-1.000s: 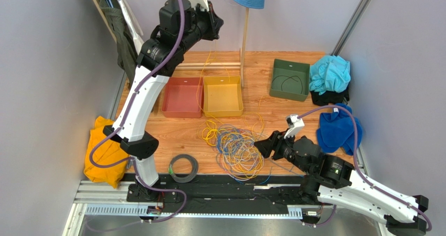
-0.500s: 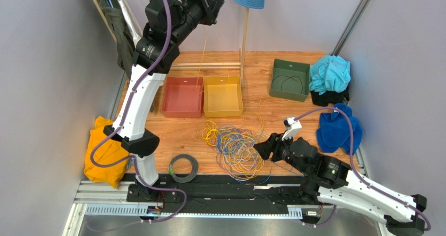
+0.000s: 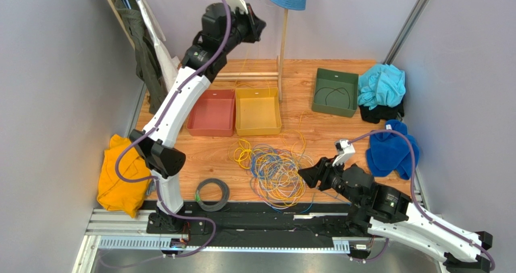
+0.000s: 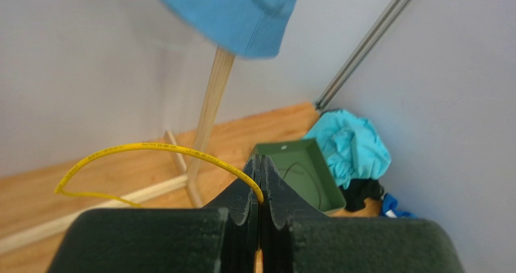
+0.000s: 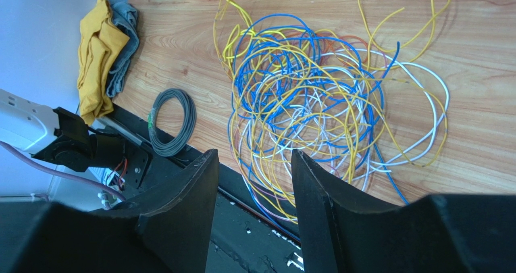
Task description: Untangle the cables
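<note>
Sprawling cables (image 3: 275, 170) curl yellow, blue and pale; left tool (image 4: 259, 164) pinches one yellow strand (image 4: 151, 147), right tool (image 5: 254, 164) gapes.

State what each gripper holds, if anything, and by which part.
Left gripper pinches one yellow cable partway along its length. Right gripper is open and holds nothing.

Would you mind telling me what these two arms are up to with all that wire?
The left gripper, up high at the back, is shut on one yellow cable, which seems to trail down toward the tangle of cables on the table. The right gripper hovers open at the tangle's near right edge, holding nothing. Most of the yellow, blue and pale wires lie in one knotted heap, not yet separated.
</note>
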Available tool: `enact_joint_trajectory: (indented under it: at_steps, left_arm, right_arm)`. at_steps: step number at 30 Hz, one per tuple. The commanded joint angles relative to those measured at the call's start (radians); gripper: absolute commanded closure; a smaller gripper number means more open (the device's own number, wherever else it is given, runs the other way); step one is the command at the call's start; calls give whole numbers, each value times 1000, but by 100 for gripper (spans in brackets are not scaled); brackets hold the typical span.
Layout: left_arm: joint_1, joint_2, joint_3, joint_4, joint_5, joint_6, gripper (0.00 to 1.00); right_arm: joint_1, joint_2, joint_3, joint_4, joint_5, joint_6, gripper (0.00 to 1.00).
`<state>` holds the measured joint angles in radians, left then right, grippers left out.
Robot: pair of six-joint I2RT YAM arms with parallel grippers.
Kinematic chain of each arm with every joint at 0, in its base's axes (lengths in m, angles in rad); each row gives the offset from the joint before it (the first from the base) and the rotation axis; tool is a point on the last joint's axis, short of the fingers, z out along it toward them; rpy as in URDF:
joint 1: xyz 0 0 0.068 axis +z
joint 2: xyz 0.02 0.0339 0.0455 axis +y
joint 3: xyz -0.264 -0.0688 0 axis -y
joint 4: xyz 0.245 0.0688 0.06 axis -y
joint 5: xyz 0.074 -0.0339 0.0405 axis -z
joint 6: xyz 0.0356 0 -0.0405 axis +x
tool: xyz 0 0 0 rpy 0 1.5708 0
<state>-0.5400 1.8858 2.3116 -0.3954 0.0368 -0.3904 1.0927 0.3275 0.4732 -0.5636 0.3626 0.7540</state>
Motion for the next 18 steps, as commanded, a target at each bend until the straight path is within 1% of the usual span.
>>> enact_joint_trajectory:
  at_steps: [1, 5, 9, 11, 14, 15, 18]
  left_arm:
    - [3, -79, -159, 95, 21, -47, 100]
    - [3, -99, -207, 113, 28, -54, 100]
    - [3, -111, -219, 105, 20, -44, 100]
    - [3, -123, -202, 109, 8, -36, 100]
    - [3, -106, -92, 67, 2, -22, 100]
    - [3, -99, -24, 55, 6, -21, 100]
    - [2, -76, 83, 26, 20, -21, 100]
  right_arm:
    - [4, -13, -8, -12, 22, 16, 49]
    - [6, -15, -15, -7, 16, 22, 49]
    - [6, -16, -24, -2, 6, 33, 50]
    - [6, -19, -25, -7, 6, 36, 50]
    - [7, -19, -27, -4, 9, 44, 50]
    - [6, -21, -30, -1, 7, 44, 50]
    - [7, -13, -35, 11, 3, 45, 50]
